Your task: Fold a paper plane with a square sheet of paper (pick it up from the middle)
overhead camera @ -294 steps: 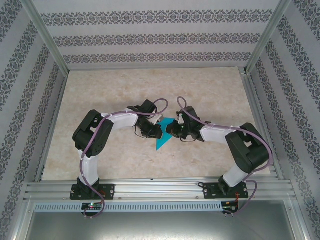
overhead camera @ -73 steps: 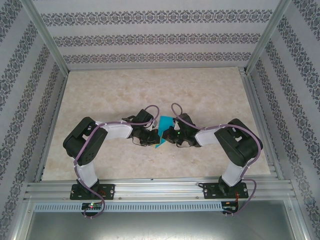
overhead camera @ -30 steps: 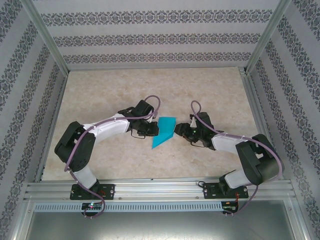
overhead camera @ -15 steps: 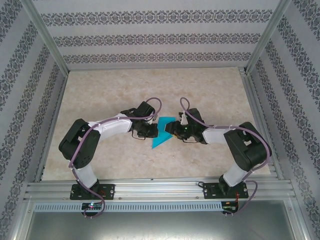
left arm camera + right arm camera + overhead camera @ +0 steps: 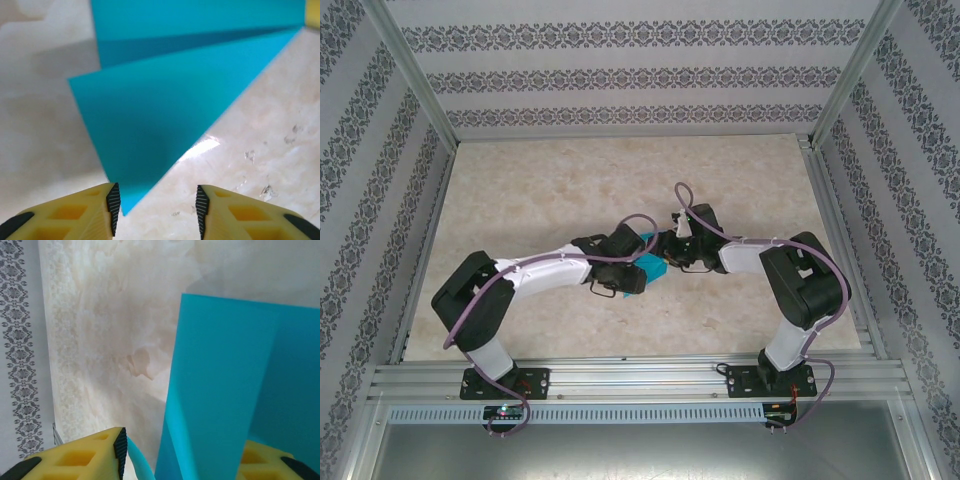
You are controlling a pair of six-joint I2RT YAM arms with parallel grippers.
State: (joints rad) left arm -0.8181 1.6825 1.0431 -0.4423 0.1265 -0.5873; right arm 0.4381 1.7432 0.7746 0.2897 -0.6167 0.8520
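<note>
The teal-blue sheet of paper (image 5: 651, 268) lies at the middle of the table, folded into a pointed, layered shape and mostly covered by the two grippers. My left gripper (image 5: 638, 266) reaches it from the left. In the left wrist view the paper (image 5: 160, 110) lies flat with its pointed tip between the gripper's (image 5: 156, 204) open jaws, close to the left pad (image 5: 113, 205). My right gripper (image 5: 666, 254) comes from the right. Its jaws (image 5: 182, 456) stand apart around raised flaps of the paper (image 5: 220, 385), which partly hide the right finger; a curled edge touches the left pad (image 5: 120, 449).
The marbled tabletop (image 5: 570, 180) stretches to all sides of the paper. Aluminium rails (image 5: 640, 375) border the near edge and both sides. Patterned walls (image 5: 620, 75) close the cell; one wall strip (image 5: 20, 340) shows in the right wrist view.
My left gripper has opened, released the paper and slid right over it. My right gripper moved left onto the paper, its jaws narrowing slightly. The paper is now mostly covered.
</note>
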